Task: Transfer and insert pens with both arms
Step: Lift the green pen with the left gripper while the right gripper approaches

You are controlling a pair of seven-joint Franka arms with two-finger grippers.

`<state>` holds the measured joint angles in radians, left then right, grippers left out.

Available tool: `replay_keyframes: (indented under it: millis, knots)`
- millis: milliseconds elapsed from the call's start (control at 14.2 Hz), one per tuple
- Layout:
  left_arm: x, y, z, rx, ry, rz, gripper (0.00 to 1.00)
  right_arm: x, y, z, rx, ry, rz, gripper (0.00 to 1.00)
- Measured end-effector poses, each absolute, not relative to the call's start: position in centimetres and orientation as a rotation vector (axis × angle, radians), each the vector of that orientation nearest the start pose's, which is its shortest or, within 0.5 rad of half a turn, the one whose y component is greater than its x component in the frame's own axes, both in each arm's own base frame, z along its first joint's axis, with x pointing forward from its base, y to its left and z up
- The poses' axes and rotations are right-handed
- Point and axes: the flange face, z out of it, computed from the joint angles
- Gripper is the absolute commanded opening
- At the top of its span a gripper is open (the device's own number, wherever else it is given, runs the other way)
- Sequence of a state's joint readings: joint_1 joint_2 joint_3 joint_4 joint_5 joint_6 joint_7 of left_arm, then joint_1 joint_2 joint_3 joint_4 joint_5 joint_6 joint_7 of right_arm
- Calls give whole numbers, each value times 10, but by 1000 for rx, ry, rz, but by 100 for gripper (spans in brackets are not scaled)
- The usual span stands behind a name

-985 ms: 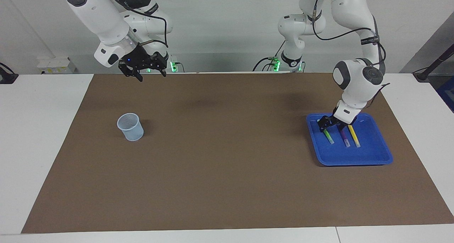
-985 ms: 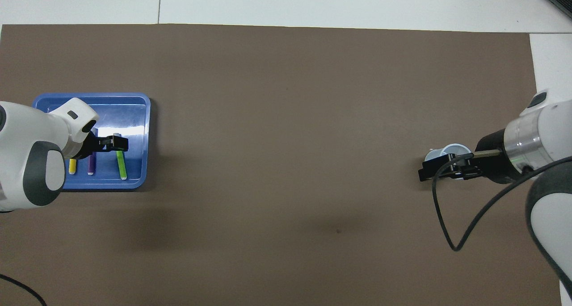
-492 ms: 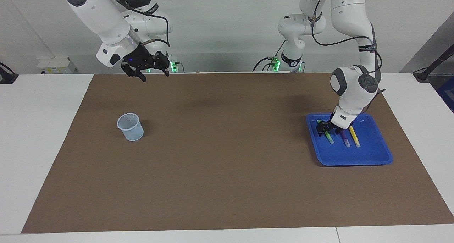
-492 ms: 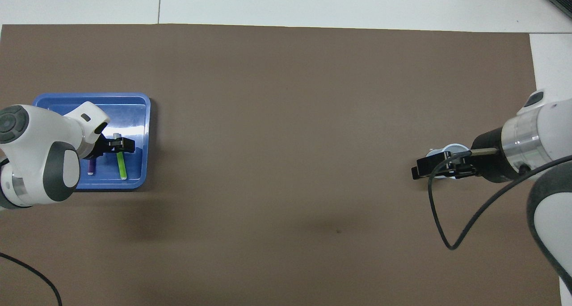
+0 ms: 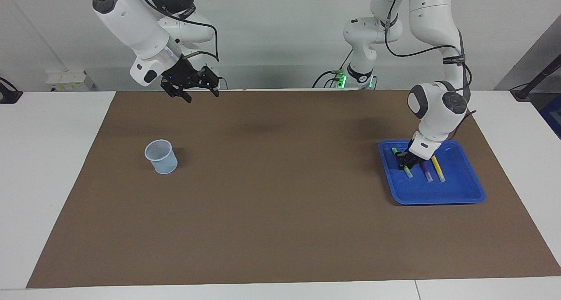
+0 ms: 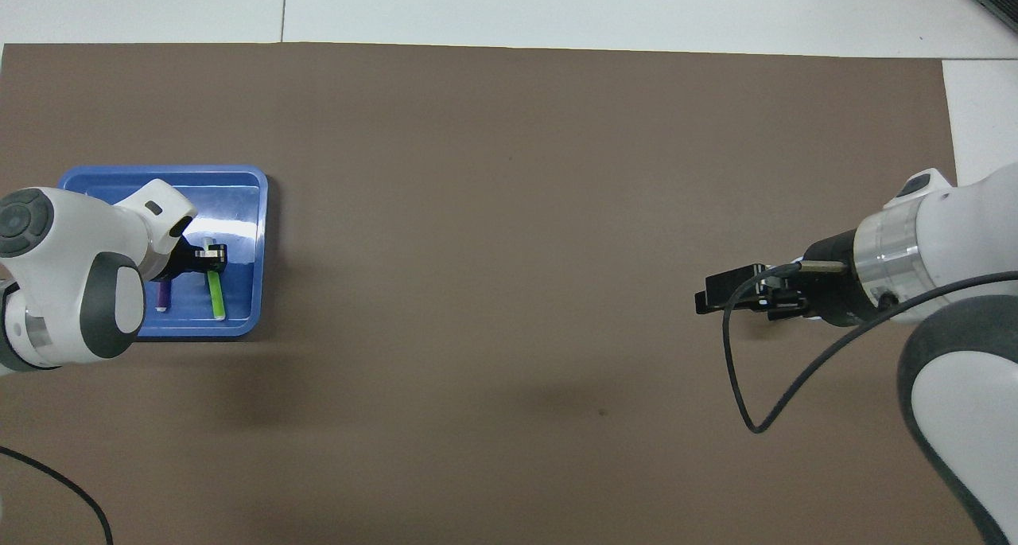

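Three pens lie side by side in the blue tray at the left arm's end of the table. My left gripper is down in the tray, closing on the green pen, which still rests on the tray floor. Beside it lie the purple pen and the yellow pen. In the overhead view the left gripper crosses the green pen; the purple pen shows, and the arm hides the yellow one. My right gripper hangs open and empty, high over the mat near the cup.
A pale blue cup stands upright on the brown mat toward the right arm's end. In the overhead view the right gripper and its wrist cover the cup. White table borders the mat.
The left gripper sank into the tray over the green pen and began closing on it. The right arm swung its open gripper toward the middle of the table.
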<state>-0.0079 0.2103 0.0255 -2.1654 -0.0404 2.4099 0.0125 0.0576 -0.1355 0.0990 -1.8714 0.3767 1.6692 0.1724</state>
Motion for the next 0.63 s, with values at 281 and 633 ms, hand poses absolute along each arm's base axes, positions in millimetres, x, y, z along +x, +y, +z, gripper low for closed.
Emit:
replay_keyframes:
  millis: [281,633]
  knots:
    - [564,10,301,-3164,-66,-54,0,491,153,571,-2770,118,182,100]
    - [565,11,305,-3164,-140,-16,0,496,153,575,-2748,138,107,100]
